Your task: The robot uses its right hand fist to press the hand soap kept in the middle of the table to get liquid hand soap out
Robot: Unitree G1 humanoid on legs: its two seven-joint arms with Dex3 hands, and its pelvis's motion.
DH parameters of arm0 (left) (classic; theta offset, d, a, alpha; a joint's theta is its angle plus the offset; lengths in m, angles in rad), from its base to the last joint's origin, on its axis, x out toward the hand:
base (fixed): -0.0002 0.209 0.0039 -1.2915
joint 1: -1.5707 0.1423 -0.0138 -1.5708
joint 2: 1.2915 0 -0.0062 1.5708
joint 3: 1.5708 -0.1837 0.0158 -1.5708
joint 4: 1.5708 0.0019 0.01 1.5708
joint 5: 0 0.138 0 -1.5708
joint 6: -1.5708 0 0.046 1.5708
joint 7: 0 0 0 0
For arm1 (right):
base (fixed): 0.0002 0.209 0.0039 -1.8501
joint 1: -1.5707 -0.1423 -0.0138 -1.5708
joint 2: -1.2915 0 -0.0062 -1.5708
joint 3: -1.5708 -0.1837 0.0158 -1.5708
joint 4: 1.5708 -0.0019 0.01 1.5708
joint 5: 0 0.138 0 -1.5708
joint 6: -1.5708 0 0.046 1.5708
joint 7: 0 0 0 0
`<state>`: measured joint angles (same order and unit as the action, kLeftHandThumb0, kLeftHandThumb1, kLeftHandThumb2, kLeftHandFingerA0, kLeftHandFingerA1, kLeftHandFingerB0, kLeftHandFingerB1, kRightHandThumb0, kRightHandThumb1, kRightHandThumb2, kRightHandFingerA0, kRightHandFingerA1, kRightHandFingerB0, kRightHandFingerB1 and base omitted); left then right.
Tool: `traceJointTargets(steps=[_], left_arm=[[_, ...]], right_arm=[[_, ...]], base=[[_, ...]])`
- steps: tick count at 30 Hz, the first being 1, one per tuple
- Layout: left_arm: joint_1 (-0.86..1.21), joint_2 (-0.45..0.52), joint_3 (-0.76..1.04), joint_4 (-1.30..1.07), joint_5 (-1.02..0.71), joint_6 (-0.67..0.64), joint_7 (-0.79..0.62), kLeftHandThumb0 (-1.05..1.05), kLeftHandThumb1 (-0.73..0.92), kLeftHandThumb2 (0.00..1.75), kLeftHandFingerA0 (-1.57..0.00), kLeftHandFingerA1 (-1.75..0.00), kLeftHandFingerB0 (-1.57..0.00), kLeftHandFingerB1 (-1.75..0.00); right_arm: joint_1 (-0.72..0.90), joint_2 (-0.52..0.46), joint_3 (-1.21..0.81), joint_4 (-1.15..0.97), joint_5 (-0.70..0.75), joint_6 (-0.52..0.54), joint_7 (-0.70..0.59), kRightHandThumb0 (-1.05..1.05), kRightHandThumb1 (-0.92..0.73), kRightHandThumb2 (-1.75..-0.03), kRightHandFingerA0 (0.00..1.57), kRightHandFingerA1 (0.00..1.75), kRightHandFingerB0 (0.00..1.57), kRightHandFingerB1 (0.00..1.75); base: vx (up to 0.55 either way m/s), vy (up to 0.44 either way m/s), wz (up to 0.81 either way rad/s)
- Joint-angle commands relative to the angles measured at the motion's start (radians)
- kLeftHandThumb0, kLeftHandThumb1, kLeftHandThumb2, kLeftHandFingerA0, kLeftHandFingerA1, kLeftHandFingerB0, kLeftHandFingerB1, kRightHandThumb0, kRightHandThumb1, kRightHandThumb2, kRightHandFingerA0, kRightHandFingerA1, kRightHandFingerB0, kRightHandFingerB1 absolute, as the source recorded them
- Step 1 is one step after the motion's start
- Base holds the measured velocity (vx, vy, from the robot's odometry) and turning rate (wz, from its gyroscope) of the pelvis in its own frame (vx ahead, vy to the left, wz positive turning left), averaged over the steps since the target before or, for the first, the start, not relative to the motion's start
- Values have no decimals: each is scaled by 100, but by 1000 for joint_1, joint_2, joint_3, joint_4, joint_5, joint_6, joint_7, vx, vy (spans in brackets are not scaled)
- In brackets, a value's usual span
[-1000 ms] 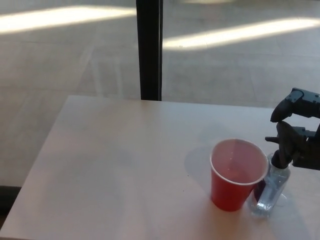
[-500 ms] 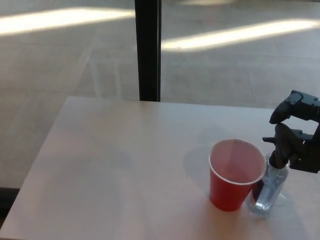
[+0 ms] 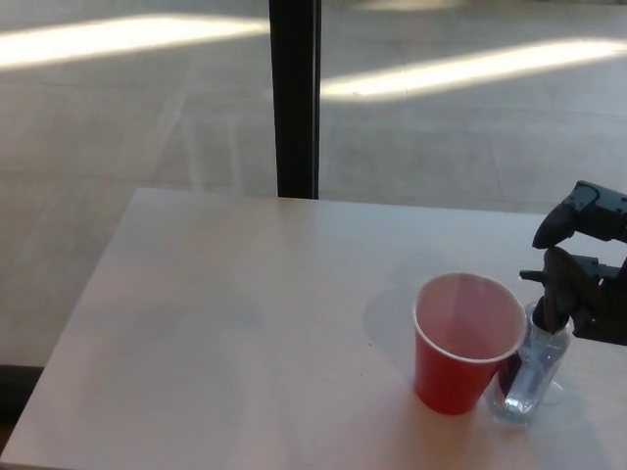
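right hand (image 3: 586, 274) barely moved over last second, fingers curled, holding nothing | soap bottle (image 3: 532, 367) right of table (image 3: 225, 323) center, touching red cup (image 3: 462, 343) | press looked unfinished

— What kind of place is this?

— It looks like a big hall or lobby, not a home. It's hard to be sure.

— How can you tell?

— The pale smooth square table (image 3: 225, 323) stands by a tall glass wall with a thick black post (image 3: 294, 98). Behind it is a wide grey tiled floor (image 3: 118, 127) with bright stripes of sunlight (image 3: 460, 69).

— Anything else?

— A red plastic party cup (image 3: 460, 343) sits on the table, like in a break area.
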<state>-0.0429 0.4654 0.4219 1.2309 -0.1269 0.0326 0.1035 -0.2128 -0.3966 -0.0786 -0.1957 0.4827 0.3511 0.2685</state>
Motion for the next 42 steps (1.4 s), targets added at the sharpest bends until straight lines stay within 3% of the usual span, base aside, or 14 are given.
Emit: traceJointTargets(steps=[1,8,14,16,21,27,29,42], left_arm=[[-9,24,5,0,-12,13,10,-51,79,63,-71,-59,-56,-51],[-12,28,-2,7,-3,5,13,-52,80,64,-74,-60,-60,-52],[-22,27,5,9,-9,6,26,-51,78,63,-74,-59,-65,-57],[-22,26,5,6,-9,5,26,-51,79,63,-74,-60,-63,-57],[-24,27,-10,5,5,0,23,-52,79,64,-78,-62,-65,-57],[-26,24,8,2,-16,7,19,-51,79,63,-69,-58,-59,-53],[-31,26,9,4,-17,8,19,-51,79,63,-69,-57,-58,-51],[-64,38,-12,8,6,17,29,-53,80,64,-74,-58,-61,-53]], right_arm=[[151,-60,108,138,-72,184,60,-29,-58,-117,99,175,71,158],[159,-71,149,140,-60,212,59,-27,-61,-108,100,175,62,163],[167,-63,175,167,-62,196,57,-29,-52,-125,104,175,66,169],[168,-59,174,170,-58,200,50,-30,-59,-118,104,175,66,166],[174,-39,160,191,-39,205,32,-30,-57,-122,103,175,68,165],[174,-33,149,194,-25,228,3,-28,-60,-118,103,175,65,166],[174,-37,154,211,-31,207,18,-29,-53,-125,104,175,68,164],[192,-67,196,224,-34,221,36,-31,-54,-124,106,175,69,170]], base=[[0,0,0],[0,0,0],[0,0,0],[0,0,0],[0,0,0],[0,0,0],[0,0,0],[0,0,0]])
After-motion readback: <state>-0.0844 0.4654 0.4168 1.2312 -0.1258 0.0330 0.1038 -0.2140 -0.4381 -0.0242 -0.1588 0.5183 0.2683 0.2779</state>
